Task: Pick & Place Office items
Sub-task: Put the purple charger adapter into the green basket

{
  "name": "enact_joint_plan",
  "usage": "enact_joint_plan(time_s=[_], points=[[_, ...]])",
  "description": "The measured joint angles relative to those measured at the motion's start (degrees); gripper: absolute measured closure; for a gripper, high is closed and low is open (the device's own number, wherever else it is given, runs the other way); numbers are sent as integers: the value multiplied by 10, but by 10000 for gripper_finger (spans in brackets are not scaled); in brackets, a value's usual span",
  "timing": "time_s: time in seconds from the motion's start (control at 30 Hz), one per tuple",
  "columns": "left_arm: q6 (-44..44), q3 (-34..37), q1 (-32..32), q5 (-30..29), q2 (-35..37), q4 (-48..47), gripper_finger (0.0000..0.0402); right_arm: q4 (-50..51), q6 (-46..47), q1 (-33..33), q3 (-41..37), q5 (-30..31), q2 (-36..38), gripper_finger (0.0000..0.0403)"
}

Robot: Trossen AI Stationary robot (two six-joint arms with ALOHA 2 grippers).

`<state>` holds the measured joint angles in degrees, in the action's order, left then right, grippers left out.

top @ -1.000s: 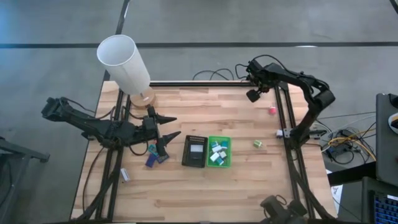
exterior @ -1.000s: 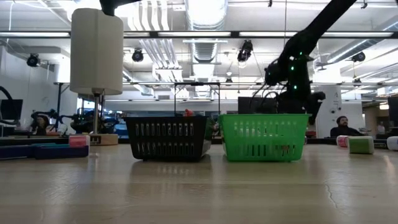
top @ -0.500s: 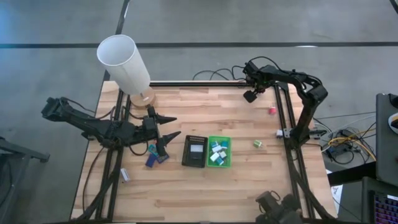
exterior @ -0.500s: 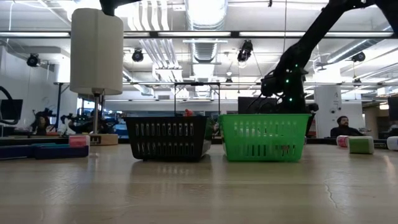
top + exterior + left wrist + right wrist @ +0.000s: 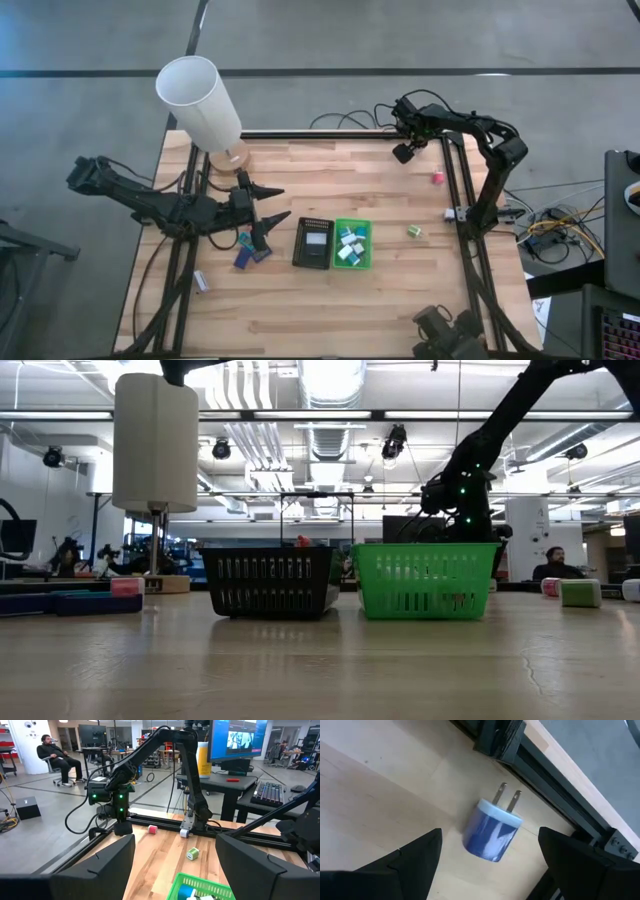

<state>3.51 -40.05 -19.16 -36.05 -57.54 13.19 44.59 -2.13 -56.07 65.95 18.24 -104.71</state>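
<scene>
The left gripper (image 5: 272, 203) hangs over small blue flat pieces (image 5: 246, 255) on the wooden counter (image 5: 330, 300), fingers spread wide and empty. The right gripper (image 5: 405, 152), at the counter's far rail, has its fingers (image 5: 405, 865) equally spread around a blue two-pronged plug adapter (image 5: 492, 830) lying between them, untouched. It looks light, rigid and smooth; gripping across its rounded body seems best.

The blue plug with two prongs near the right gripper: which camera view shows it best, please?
The right wrist view: the blue plug lies on its side between the open right gripper's fingers. In the other views I cannot make it out.
</scene>
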Motion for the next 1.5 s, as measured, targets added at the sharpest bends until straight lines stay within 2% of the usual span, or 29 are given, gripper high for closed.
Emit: enact_joint_plan(time_s=[0.7,1.17,1.5], points=[[2,0,0,0,0,0,117,-4,9,-6,-2,3,-3,77],[2,0,0,0,0,0,117,-28,12,-23,-37,-1,-1,78],[2,0,0,0,0,0,117,-39,66,-24,-27,-27,1,78]])
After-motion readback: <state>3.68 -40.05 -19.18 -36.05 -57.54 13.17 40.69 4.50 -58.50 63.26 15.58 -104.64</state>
